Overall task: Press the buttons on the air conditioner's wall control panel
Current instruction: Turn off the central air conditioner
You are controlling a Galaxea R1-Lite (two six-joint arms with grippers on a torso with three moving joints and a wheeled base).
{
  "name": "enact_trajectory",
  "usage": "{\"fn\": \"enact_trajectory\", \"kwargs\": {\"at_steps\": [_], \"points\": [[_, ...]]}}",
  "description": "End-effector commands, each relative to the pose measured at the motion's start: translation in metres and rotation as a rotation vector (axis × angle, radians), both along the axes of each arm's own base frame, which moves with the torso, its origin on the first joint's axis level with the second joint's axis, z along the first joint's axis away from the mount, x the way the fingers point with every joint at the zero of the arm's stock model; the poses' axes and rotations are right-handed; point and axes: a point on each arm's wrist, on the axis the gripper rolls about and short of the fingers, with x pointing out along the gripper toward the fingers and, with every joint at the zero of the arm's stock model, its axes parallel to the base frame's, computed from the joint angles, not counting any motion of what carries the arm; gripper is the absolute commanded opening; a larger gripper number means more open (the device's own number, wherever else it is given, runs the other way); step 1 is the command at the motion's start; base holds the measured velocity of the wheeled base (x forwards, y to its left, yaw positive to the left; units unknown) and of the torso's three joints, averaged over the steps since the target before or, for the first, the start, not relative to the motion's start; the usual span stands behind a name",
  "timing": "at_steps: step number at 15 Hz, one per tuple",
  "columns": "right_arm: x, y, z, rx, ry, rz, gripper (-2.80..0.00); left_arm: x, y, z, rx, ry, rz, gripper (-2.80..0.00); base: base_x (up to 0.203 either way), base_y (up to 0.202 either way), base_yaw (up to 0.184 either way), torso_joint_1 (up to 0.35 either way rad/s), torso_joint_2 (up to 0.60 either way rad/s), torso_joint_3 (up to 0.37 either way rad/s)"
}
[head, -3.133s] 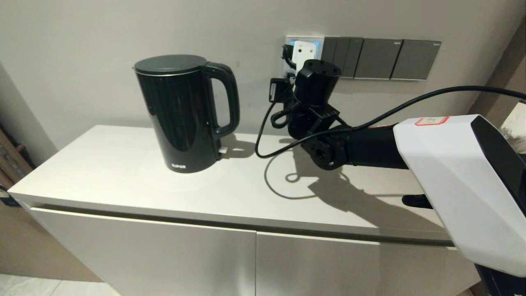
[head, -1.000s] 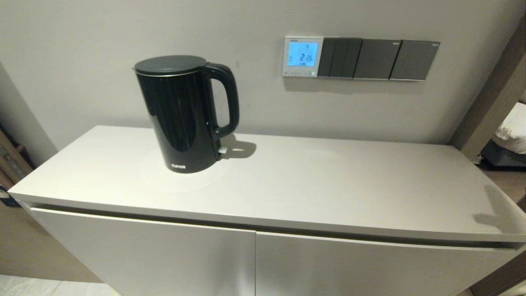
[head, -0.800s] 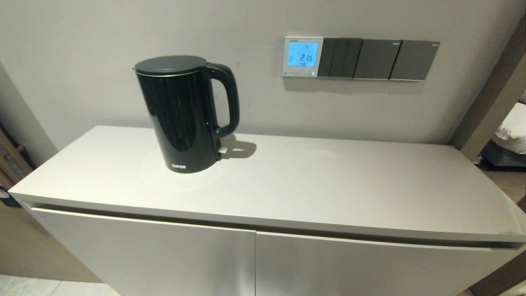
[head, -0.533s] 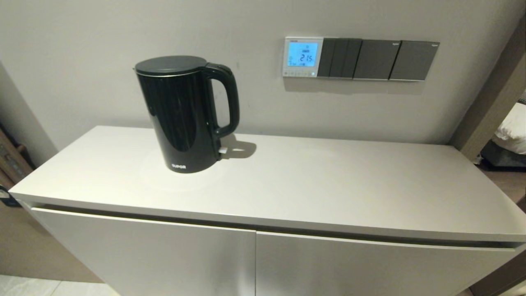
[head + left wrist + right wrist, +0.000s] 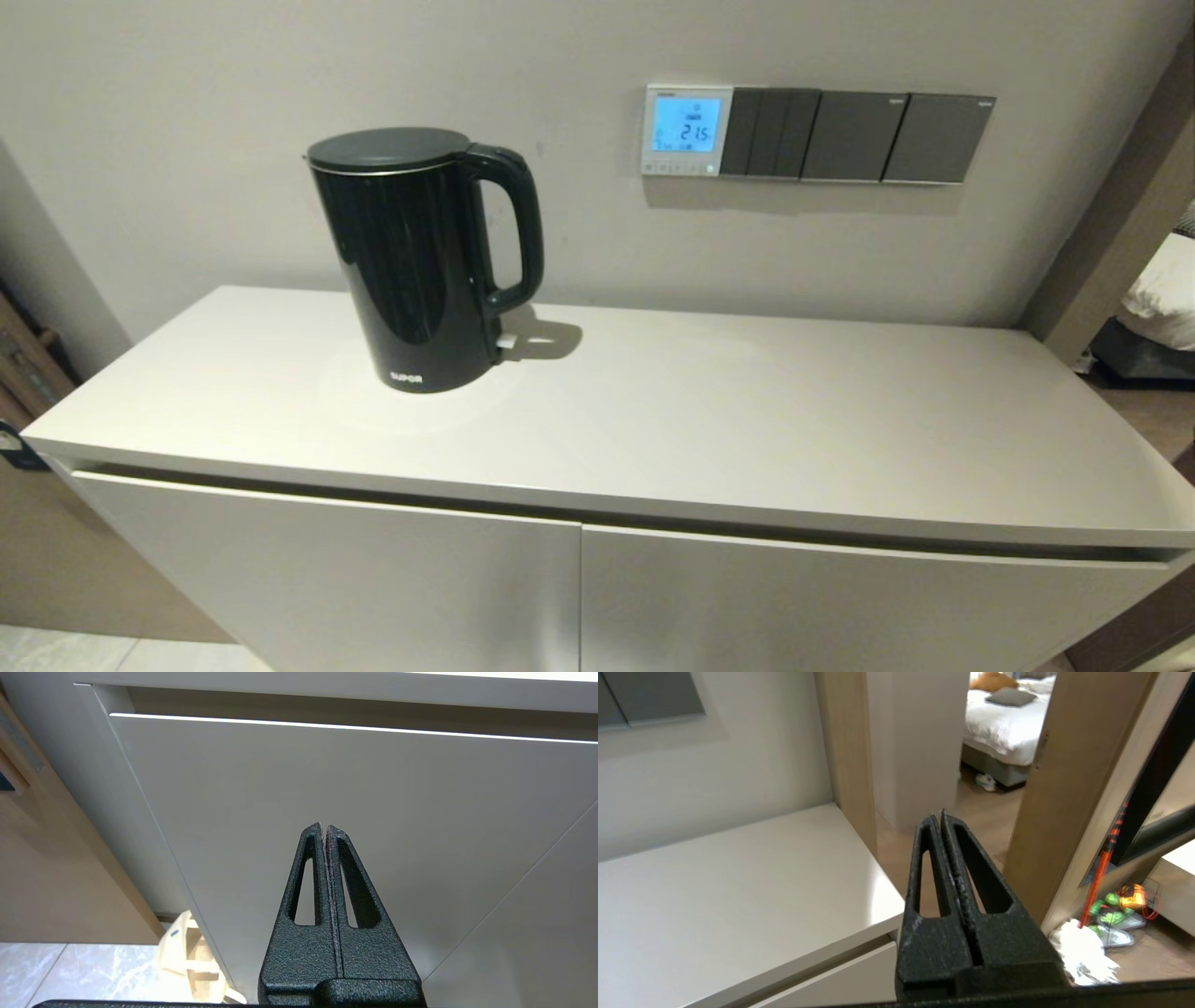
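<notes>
On the wall above the white surface [image 5: 747,420], right of the black kettle [image 5: 420,257], the air conditioner's wall control panel [image 5: 686,131] glows blue, the right arm already withdrawn from its buttons [image 5: 680,169]. Left gripper [image 5: 325,830], fingers together, faces the cabinet door [image 5: 420,826]; right gripper [image 5: 942,817], fingers together, hangs off the surface's far end
</notes>
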Motion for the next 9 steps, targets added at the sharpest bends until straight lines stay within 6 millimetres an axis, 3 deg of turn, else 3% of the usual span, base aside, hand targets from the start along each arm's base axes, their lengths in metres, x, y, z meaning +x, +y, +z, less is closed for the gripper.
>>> {"fn": "enact_trajectory", "kwargs": {"at_steps": [1,6,9], "points": [[-0.021,-0.005,-0.015,0.022,-0.068,0.012,-2.80,0.000,0.000,0.000,0.000,0.000,0.000,-2.80,0.000,0.000,0.000,0.000,0.00,0.000],[-0.007,-0.001,-0.069,0.042,0.050,-0.016,-2.80,0.000,0.000,0.000,0.000,0.000,0.000,-2.80,0.000,0.000,0.000,0.000,0.00,0.000],[-0.002,0.003,-0.077,0.044,0.100,-0.146,-2.80,0.000,0.000,0.000,0.000,0.000,-0.001,-2.80,0.000,0.000,0.000,0.000,0.00,0.000]]}}
